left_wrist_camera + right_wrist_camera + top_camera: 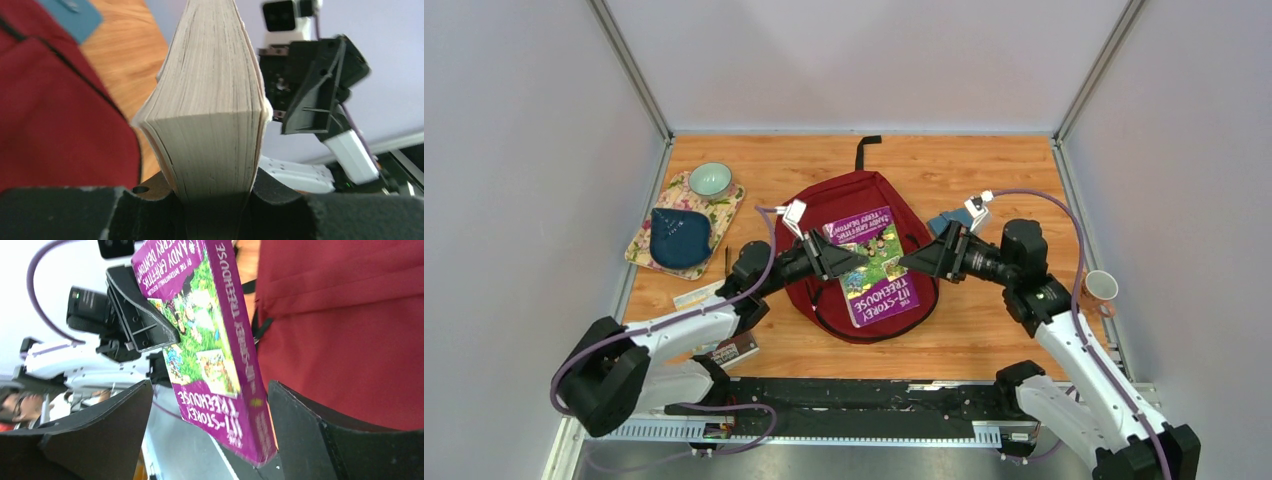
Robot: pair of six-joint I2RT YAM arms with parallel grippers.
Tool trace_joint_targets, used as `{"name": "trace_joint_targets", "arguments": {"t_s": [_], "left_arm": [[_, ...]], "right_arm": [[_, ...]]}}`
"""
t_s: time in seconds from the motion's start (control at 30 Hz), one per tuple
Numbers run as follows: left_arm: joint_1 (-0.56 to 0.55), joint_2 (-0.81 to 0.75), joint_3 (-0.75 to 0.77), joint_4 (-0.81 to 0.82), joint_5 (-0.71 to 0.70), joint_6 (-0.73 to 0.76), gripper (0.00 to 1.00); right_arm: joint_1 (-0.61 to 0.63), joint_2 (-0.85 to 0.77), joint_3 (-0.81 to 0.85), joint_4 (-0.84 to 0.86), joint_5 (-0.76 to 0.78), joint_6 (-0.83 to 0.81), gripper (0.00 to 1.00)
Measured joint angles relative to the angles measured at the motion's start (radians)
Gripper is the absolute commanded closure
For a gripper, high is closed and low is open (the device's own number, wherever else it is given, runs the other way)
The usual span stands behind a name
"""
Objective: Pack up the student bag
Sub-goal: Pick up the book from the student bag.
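One student bag (854, 192), table centre; purple book (876, 265) over it, its left edge pinched by left gripper (832, 256). Left wrist: page block clamped. Right wrist: right gripper (209, 390) spread, book between fingers, ungripped.

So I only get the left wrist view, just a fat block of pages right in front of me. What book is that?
Observer: The right wrist view shows the book has a purple cover reading "117-Storey Treehouse".
Operator: Is that other claw holding it too?
Observer: No. The right claw is open, its fingers spread wide on either side of the book's lower end.
Operator: And the red cloth on my left?
Observer: That is the bag. From above, it lies flat on the table below the book, with its loop pointing away from the arms.
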Motion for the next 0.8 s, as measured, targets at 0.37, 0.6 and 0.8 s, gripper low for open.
{"name": "trace_joint_targets", "arguments": {"t_s": [0.37,0.6,0.8], "left_arm": [[0.001,-0.185,-0.178,-0.028,-0.389,0.059,1.00],[0.002,-0.107,-0.179,0.110,-0.445,0.017,1.00],[0.000,-0.018,-0.180,0.263,-0.450,-0.055,1.00]], "right_arm": [[0.010,-0.159,-0.257,0.090,0.156,0.188,0.11],[0.098,-0.121,-0.314,0.244,0.173,0.295,0.10],[0.166,-0.018,-0.313,0.391,0.201,0.338,0.10]]}}
